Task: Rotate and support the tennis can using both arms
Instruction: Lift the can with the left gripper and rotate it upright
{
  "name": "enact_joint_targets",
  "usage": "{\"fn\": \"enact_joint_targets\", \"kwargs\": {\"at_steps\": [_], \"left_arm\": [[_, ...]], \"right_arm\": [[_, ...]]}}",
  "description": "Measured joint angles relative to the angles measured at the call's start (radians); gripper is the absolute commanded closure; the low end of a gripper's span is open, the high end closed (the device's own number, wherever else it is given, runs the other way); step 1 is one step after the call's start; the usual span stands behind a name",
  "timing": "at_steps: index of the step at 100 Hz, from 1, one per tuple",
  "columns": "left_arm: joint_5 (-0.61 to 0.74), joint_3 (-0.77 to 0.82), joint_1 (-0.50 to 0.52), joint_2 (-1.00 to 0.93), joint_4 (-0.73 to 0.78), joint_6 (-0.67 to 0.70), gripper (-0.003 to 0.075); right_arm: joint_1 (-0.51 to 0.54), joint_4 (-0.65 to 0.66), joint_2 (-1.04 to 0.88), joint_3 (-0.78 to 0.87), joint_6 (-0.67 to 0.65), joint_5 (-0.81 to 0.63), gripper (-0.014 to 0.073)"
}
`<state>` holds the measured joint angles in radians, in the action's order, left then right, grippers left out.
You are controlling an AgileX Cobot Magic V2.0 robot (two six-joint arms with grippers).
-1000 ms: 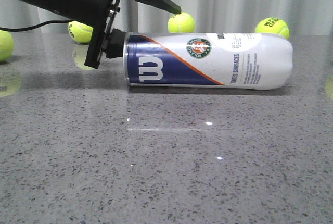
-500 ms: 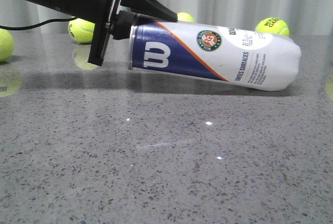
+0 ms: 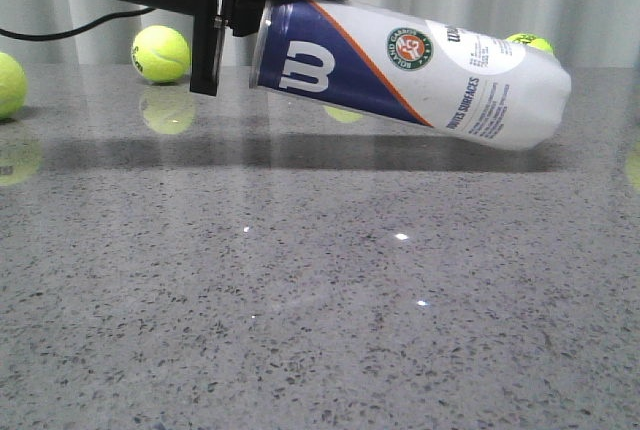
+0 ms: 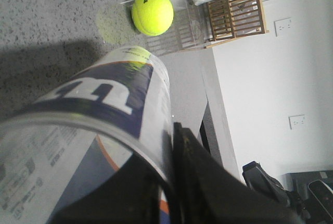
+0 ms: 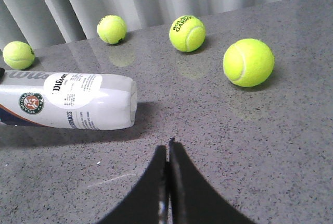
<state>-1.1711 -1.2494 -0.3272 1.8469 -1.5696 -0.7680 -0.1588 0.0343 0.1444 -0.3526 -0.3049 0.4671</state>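
Observation:
The tennis can [image 3: 410, 70], white and navy with a white W logo and an orange stripe, is tilted: its open rim end is lifted at the left, its closed white end is low at the right. My left gripper [image 3: 262, 0] is shut on the rim wall, one finger inside the can and one outside, as the left wrist view [image 4: 169, 151] shows around the can [image 4: 104, 109]. My right gripper [image 5: 168, 146] is shut and empty above the table, short of the can's white end [image 5: 78, 107]. It is out of the front view.
The grey speckled table [image 3: 320, 290] holds loose tennis balls: two at the left [image 3: 160, 54], [image 3: 8, 85], one behind the can [image 3: 530, 42]. The right wrist view shows several balls [image 5: 248, 62], [image 5: 187, 33], [image 5: 112, 28]. A curtain hangs behind.
My left gripper has risen with the can's rim end, tipping the can from lying flat to tilted; the closed end has stayed low at the right.

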Motion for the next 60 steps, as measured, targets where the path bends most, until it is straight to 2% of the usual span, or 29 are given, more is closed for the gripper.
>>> {"fn": "enact_joint_targets", "kwargs": {"at_steps": [12,24,37,60], "left_arm": [[0.002,0.0,0.0,-0.043,0.009,-0.004,0.0741],[0.002,-0.025,0.0,-0.118,0.085,-0.001,0.0741],[0.014,-0.092,0.0,-0.198,0.249,0.061,0.0741],[0.014,-0.245,-0.002,-0.312,0.6,0.259,0.0741]], "right_arm": [[0.0,0.0,0.0,0.0,0.0,0.0,0.0659],[0.0,0.0,0.0,0.0,0.0,0.0,0.0659],[0.0,0.0,0.0,0.0,0.0,0.0,0.0659],[0.0,0.0,0.0,0.0,0.0,0.0,0.0659]]}}
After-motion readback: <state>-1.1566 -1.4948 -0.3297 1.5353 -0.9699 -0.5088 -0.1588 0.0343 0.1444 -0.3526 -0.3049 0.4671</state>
